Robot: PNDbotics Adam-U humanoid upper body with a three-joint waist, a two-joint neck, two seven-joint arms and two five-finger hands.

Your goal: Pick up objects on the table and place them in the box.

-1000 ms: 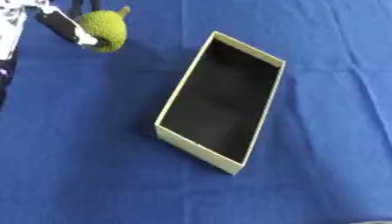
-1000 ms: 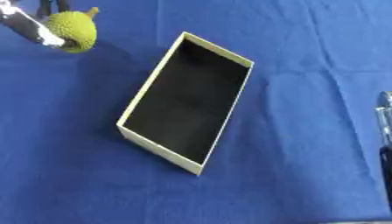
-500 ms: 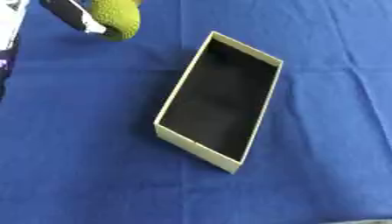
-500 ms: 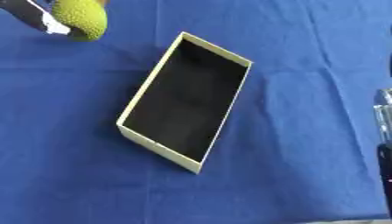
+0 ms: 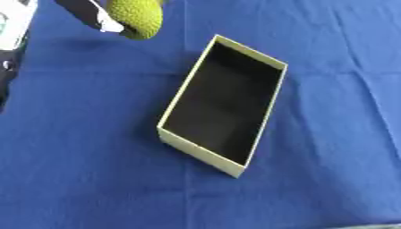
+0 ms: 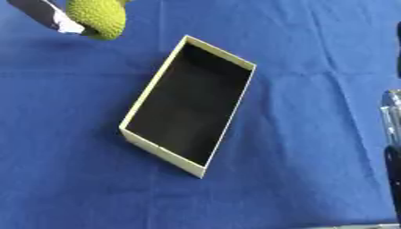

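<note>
While held above the cloth (image 5: 86,170) | L robot hand (image 5: 87,12) pinches green bumpy fruit (image 5: 137,18) | box (image 5: 197,150) nearby | R robot hand (image 6: 391,134): grip unclear

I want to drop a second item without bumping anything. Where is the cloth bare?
The blue cloth lies bare left of the box, below its near corner, and to its right. The box is empty inside. The one crowded spot is the upper left, where the left hand holds the green bumpy fruit.

Left hand (image 5: 92,13) raised, fingers curled.
</note>
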